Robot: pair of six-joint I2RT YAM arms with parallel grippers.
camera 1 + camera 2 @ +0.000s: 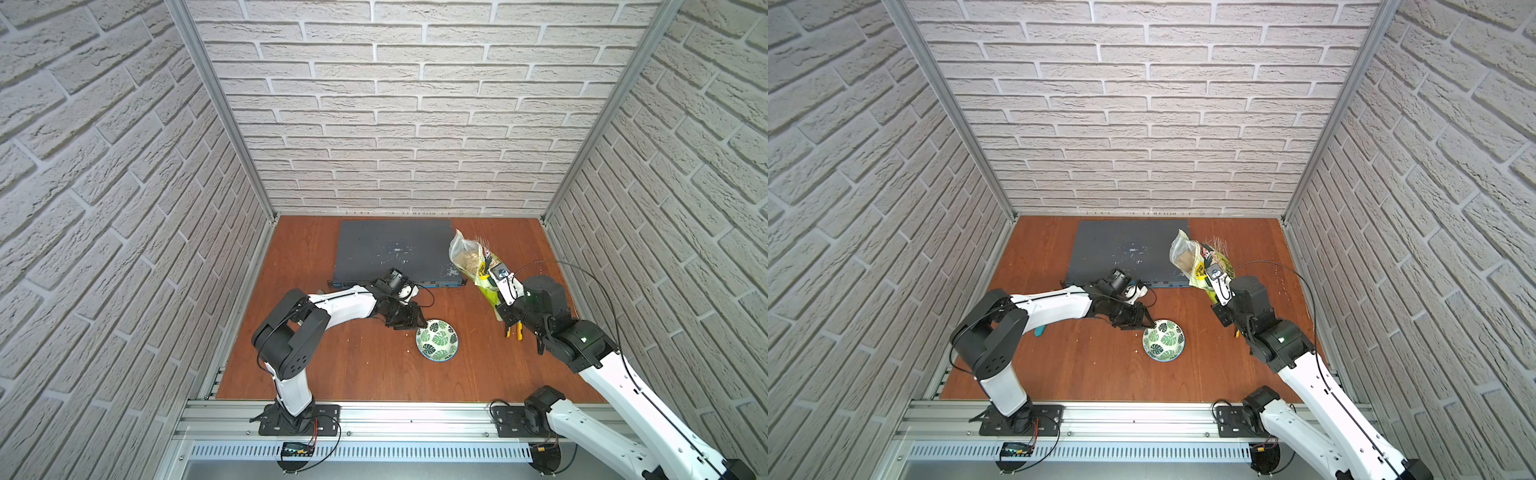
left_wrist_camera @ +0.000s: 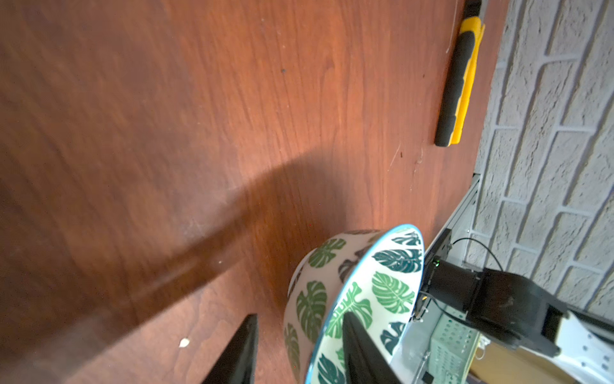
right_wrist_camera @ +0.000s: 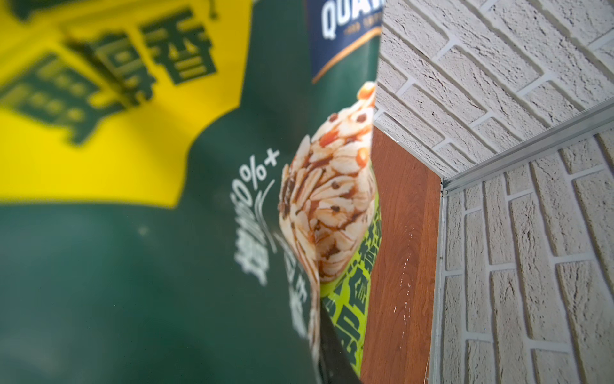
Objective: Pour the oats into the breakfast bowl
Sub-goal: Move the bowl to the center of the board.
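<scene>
- We saw the left gripper [image 2: 300, 319] spread astride the rim of the breakfast bowl [image 1: 437, 340] on the table [image 1: 353, 374].
- We saw the right gripper [image 1: 496, 301] pinching the oats pouch [image 1: 467, 257] aloft.

The leaf-patterned bowl [image 1: 437, 345] stands upright on the wooden table [image 1: 353, 374], with the left gripper [image 1: 417, 322] at its rim on the side facing the grey board [image 1: 395, 249]. The right gripper [image 1: 503, 309] holds the pouch of oats [image 1: 478, 266] up by its green end, tilted, with the clear window uppermost, well apart from the bowl. A yellow-handled tool [image 1: 518, 332] lies on the table beneath that arm.
</scene>
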